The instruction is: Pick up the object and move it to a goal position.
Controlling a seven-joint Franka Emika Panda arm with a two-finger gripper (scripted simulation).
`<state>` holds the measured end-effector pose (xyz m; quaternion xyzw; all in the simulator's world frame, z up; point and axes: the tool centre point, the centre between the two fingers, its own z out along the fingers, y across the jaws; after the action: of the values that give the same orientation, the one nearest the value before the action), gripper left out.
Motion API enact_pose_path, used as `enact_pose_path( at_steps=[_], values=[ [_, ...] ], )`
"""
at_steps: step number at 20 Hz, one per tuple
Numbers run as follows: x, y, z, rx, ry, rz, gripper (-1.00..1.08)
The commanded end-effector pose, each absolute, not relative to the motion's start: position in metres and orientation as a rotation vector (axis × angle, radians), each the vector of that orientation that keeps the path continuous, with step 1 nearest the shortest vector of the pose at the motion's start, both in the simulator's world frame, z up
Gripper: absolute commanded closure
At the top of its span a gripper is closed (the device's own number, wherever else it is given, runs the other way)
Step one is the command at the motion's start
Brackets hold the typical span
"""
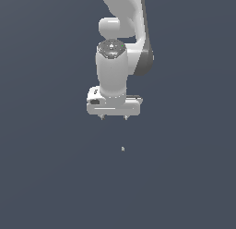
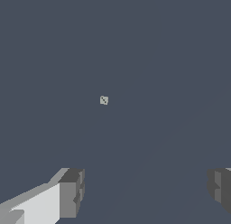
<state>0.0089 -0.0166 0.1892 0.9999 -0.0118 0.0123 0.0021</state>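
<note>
1. Exterior view: the white Panda arm (image 1: pixel 123 20) is reaching down from the top of the picture, wrist pointing straight down over a plain dark grey surface (image 1: pixel 46 177).
2. The gripper (image 1: pixel 114 117) is hanging in the air, well above the surface. Two short fingertips (image 1: pixel 102 117) are showing under the hand body, set wide apart, with nothing between them.
3. The object (image 1: pixel 122 149), a pale grey speck far smaller than a finger, is lying on the surface below the gripper and a little toward the exterior view's right. It is sitting well apart from the fingertips, touching neither.
4. No counter edges or corners are showing in either view, so the speck's place on the surface cannot be tied to any edge; the grey is running unbroken to every border.
5. No containers are showing in either view; the speck is resting directly on the bare surface.
6. Wrist view: the object (image 2: pixel 104 100) is appearing as a small pale square with a darker mark across its face, alone on the grey surface (image 2: pixel 171 51).
7. Wrist view: two grey finger pads (image 2: pixel 72 193) are standing wide apart, the jaws spread, the gap between them holding nothing. The gripper (image 2: pixel 146 191) is gripping nothing.
</note>
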Motion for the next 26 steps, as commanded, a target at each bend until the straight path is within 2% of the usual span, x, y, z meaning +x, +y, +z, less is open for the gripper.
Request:
enact_pose_path(
  at_steps=[1,16,26],
  values=[
    [0.009,-0.017,0.189,3.137,-0.037,0.038,-0.92],
    [0.009,0.003,0.184,3.122,0.073,0.037,-0.92],
    [0.032,0.009,0.154,3.128,-0.005,0.028,-0.92]
  ],
)
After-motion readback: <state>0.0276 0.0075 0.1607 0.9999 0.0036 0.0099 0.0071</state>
